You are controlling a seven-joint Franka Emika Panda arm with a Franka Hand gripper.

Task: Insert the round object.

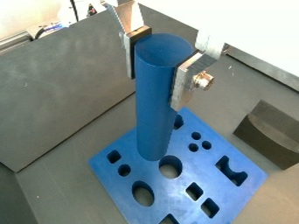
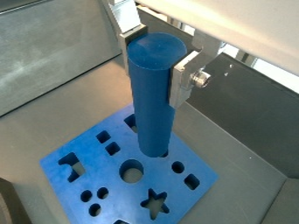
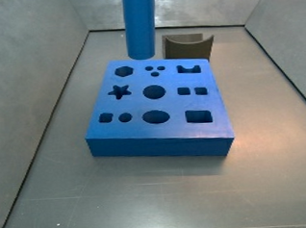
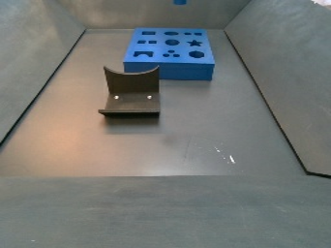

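We see the round object (image 1: 156,96), a tall smooth blue cylinder, hanging upright above the blue block (image 1: 181,175); its upper part sits between the two silver fingers (image 1: 125,51), and its lower end hangs over the block's holed top face in both wrist views; whether the tip touches the block we cannot tell. In a side view the cylinder (image 3: 137,20) rises out of the top of the frame over the block's far left edge (image 3: 108,68), so the gripper itself is out of sight there.

The gripper (image 1: 158,61) is above the block, with its jaws closed narrowly on the cylinder, one plate on each side; in a wrist view the plate (image 2: 184,77) with a round silver fastener presses the peg's (image 2: 156,92) side.

The block (image 2: 117,171) is a flat blue slab with many shaped holes: round ones, squares, a star (image 2: 155,203) and an oval among them; a large round hole (image 2: 132,170) lies just beside the peg's lower end.

Beyond the block, in a side view, we find a dark olive curved piece (image 3: 188,45) near the far wall; in a side view taken from elsewhere the same kind of piece (image 4: 130,92) stands apart from the block (image 4: 172,53) on the grey floor (image 4: 168,145); grey walls (image 3: 51,83) enclose the work area.
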